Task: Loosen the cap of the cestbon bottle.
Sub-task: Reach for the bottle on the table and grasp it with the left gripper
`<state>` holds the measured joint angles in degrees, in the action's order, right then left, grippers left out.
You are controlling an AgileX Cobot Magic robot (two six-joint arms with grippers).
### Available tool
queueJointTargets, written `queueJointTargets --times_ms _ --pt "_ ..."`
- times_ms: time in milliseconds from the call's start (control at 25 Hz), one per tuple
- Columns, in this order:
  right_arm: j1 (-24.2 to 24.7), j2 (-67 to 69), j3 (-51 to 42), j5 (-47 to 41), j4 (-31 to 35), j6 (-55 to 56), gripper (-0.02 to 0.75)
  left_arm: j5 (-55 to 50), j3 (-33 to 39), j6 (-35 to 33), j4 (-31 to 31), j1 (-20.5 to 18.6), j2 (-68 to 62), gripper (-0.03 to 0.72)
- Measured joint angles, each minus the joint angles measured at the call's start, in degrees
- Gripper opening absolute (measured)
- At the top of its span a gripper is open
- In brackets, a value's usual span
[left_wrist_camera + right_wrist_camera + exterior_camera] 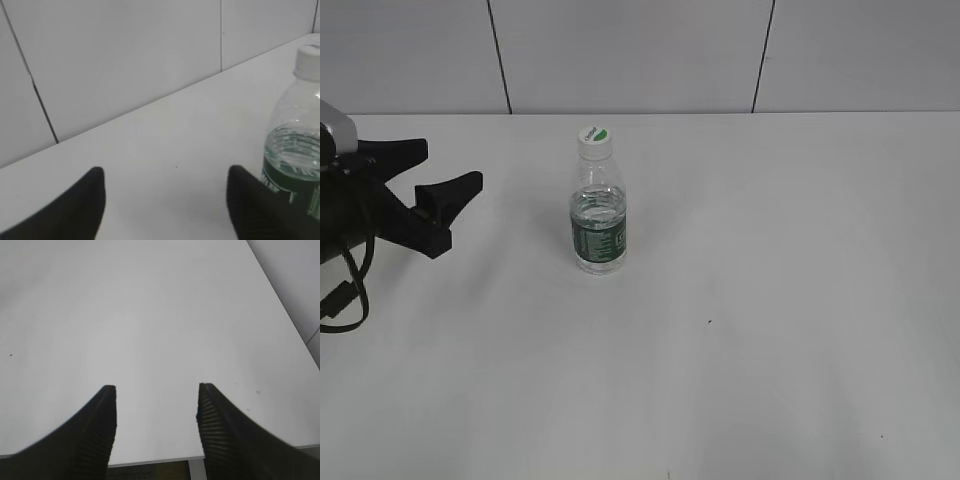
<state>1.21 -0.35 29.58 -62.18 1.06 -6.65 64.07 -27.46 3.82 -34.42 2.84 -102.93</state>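
The cestbon bottle [598, 215] stands upright on the white table, clear with a dark green label band and some water in it. Its white cap [594, 137] with a green patch sits on top. My left gripper [448, 165] is open and empty at the left edge, well to the left of the bottle. In the left wrist view the bottle [296, 145] and cap [309, 62] stand at the right edge, just beyond the right finger of the open gripper [165, 172]. My right gripper [156, 389] is open and empty over bare table; it is out of the exterior view.
The white table [760, 300] runs back to a grey panelled wall [640, 55]. The left arm's black cable [345, 300] hangs at the left. The right wrist view shows the table's edge [150, 460] below the fingers.
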Motion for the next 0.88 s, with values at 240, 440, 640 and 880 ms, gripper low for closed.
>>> queueJointTargets --times_ms 240,440,640,880 --pt "0.00 0.45 0.00 -0.05 0.00 0.05 0.403 -0.19 0.00 1.64 -0.51 0.00 -1.00 0.572" --pt "0.00 2.79 0.00 -0.10 0.00 0.11 0.403 -0.14 -0.24 4.54 -6.13 0.00 -3.15 0.580" --pt "0.00 4.08 0.00 -0.16 0.05 0.11 0.403 0.48 -5.05 12.21 -19.58 0.00 -6.79 0.580" --pt "0.00 4.14 0.00 -0.21 0.05 0.21 0.403 0.78 -12.81 18.32 -28.64 0.00 -12.26 0.580"
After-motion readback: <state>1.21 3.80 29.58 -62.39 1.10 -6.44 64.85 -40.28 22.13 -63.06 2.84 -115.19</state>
